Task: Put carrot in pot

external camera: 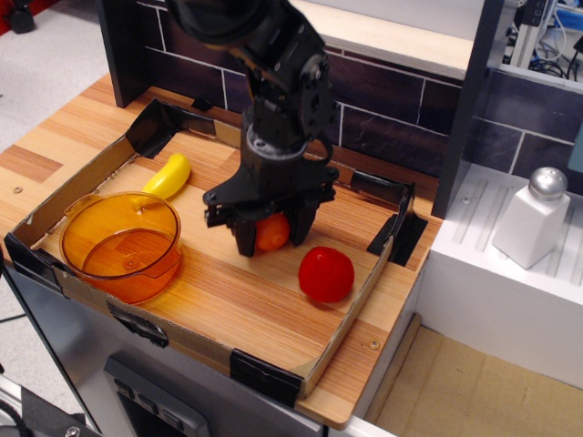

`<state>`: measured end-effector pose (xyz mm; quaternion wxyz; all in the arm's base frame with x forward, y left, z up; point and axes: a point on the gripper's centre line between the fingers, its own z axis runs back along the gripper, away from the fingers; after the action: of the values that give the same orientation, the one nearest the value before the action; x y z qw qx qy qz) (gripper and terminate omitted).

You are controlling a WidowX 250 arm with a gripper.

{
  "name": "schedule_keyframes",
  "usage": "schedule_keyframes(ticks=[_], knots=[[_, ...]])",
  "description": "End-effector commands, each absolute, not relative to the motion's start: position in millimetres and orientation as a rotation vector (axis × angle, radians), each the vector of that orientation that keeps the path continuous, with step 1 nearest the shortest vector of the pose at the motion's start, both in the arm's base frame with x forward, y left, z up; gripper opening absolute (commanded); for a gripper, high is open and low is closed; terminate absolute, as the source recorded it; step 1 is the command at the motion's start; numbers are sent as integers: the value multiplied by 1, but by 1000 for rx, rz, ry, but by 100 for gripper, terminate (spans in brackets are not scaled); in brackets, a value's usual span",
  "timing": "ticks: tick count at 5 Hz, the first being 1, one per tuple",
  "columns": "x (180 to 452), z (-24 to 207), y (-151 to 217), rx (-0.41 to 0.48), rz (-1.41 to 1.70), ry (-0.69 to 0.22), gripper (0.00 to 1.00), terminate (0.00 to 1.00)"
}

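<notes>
The carrot is a short orange toy lying on the wooden tray floor. My black gripper is down over it, its two fingers closed against the carrot's left and right sides. The carrot still rests on the wood. The pot, translucent orange with low walls, stands empty at the tray's front left, well to the left of my gripper.
A red tomato-like ball lies just right of my gripper. A yellow banana toy lies behind the pot. A low cardboard wall rims the tray. A white salt shaker stands on the white unit to the right.
</notes>
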<state>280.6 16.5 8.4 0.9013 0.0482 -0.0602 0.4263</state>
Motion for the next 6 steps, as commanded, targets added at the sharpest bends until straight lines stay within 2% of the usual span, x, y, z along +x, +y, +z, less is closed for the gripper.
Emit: schedule_keyframes(ticks=[1,2,3,4,5,6], knots=[[272,78,28,63,861,-311,0,0],[251,87,47,55,834,-274,0,0],[227,63,67,119,764,-248,0,0],[220,47,79,168,764,-226,0,0],[221,48,79,180,755,-235,0,0],[222,62,77,172,765,-278,100,0]])
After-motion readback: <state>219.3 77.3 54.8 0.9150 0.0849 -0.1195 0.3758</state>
